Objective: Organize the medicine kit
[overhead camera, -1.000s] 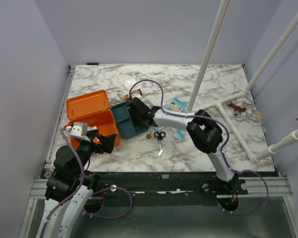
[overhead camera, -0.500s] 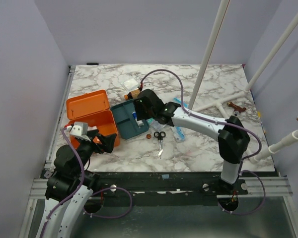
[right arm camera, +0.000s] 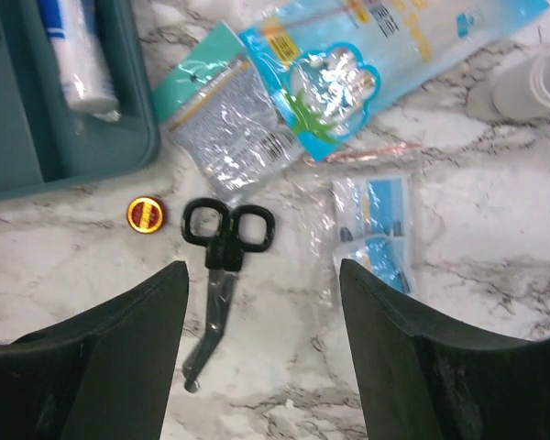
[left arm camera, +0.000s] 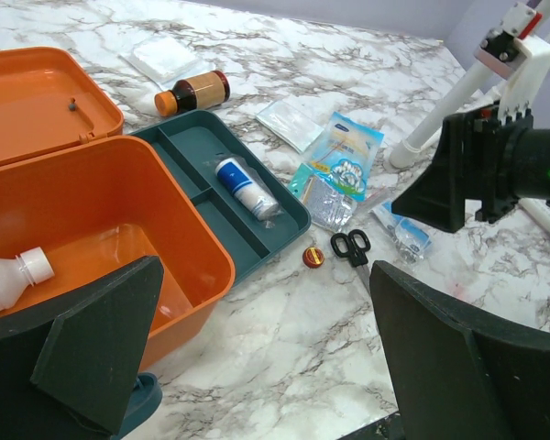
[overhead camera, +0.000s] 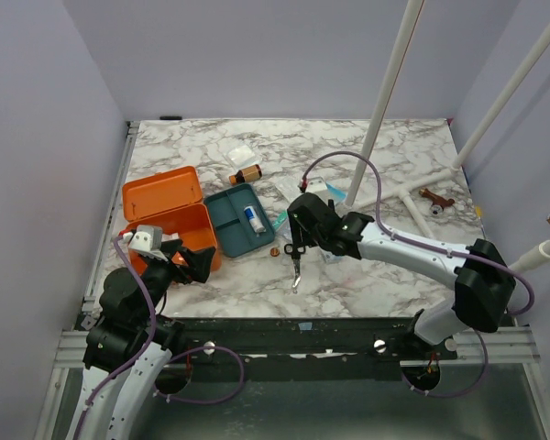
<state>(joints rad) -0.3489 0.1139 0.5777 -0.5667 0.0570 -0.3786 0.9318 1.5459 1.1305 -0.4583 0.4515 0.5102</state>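
Your medicine kit [overhead camera: 170, 220], lid open, against the left side of the teal tray [overhead camera: 225, 225], your right gripper [right arm camera: 261, 275] spread empty above the scissors [right arm camera: 222, 240] right of that tray, your left gripper [left arm camera: 261, 275] spread wide, near-left of it.

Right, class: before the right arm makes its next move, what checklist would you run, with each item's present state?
1. The right gripper is open and empty: ok.
2. The black-handled metal scissors show between its fingers in the wrist view: ok.
3. The small round orange cap lies apart from the scissors: ok.
4. The orange plastic medicine kit has its lid open: ok.
5. Height of the fingertips above the scissors: cannot tell.
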